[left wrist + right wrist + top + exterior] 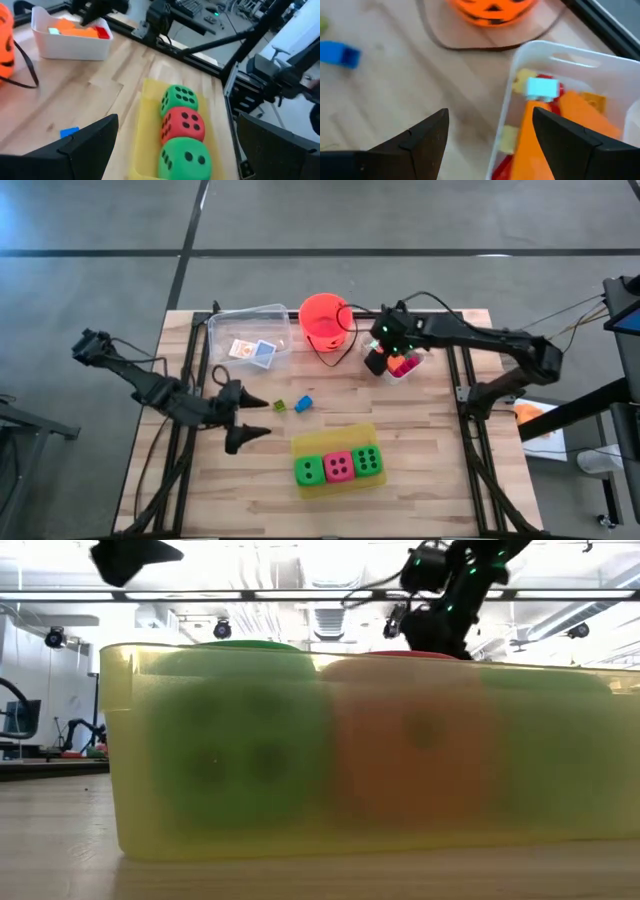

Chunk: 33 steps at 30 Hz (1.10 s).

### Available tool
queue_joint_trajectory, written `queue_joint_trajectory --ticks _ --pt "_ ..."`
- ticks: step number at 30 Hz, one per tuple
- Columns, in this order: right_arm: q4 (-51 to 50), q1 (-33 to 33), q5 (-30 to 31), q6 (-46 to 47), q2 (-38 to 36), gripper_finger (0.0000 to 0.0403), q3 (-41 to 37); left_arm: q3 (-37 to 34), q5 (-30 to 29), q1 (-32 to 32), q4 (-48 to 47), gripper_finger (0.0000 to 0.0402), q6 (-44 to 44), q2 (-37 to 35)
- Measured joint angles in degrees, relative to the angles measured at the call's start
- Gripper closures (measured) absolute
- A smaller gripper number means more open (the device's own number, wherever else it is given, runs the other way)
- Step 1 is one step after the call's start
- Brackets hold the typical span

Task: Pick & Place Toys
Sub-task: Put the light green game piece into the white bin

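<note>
Three foam dice, green (309, 470), pink (339, 466) and green (367, 461), sit in a row in the flat yellow tray (335, 442) near the table's front edge. A blue brick (303, 404) and a small green brick (280, 406) lie on the table between the tray and the orange bucket (322, 320). Two cards (251, 351) lie in a clear container at the far left. My right gripper (490, 135) hangs open over the near-left corner of a white bin (580, 55) of coloured bricks. My left gripper (258, 418) stands open left of the loose bricks, holding nothing.
The bucket's dark cord (470, 46) loops on the table beside the white bin. Bare wood lies between the left gripper and the tray, and right of the tray. In the low view the yellow tray (360, 840) fills the foreground.
</note>
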Motion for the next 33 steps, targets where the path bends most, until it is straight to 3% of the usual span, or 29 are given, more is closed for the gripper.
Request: queue_joint_trajectory --ticks 7,13,17,21,29,33 --pt "15.6 10.0 -0.2 3.5 -6.8 0.0120 -10.6 0.0 3.5 7.1 2.4 0.0007 7.0 0.4" --pt "27.7 16.5 -0.2 4.2 -7.7 0.0120 -16.8 0.3 4.8 13.1 -0.8 0.0007 1.8 2.7" --pt "29.3 18.2 -0.1 1.7 -6.7 0.0120 -16.8 1.9 7.5 17.9 -7.3 0.0007 -1.0 4.7" --pt "30.9 18.4 -0.1 1.2 -5.6 0.0120 -16.6 2.1 10.7 20.6 -7.8 0.0007 -0.7 8.2" --pt "30.9 18.6 -0.2 -2.0 -4.0 0.0120 -16.6 2.4 10.7 22.3 -9.7 0.0007 9.9 16.8" --pt "30.2 18.7 -0.2 -2.9 -4.5 0.0120 -16.6 2.0 9.3 22.3 -10.5 0.0007 10.3 20.2"
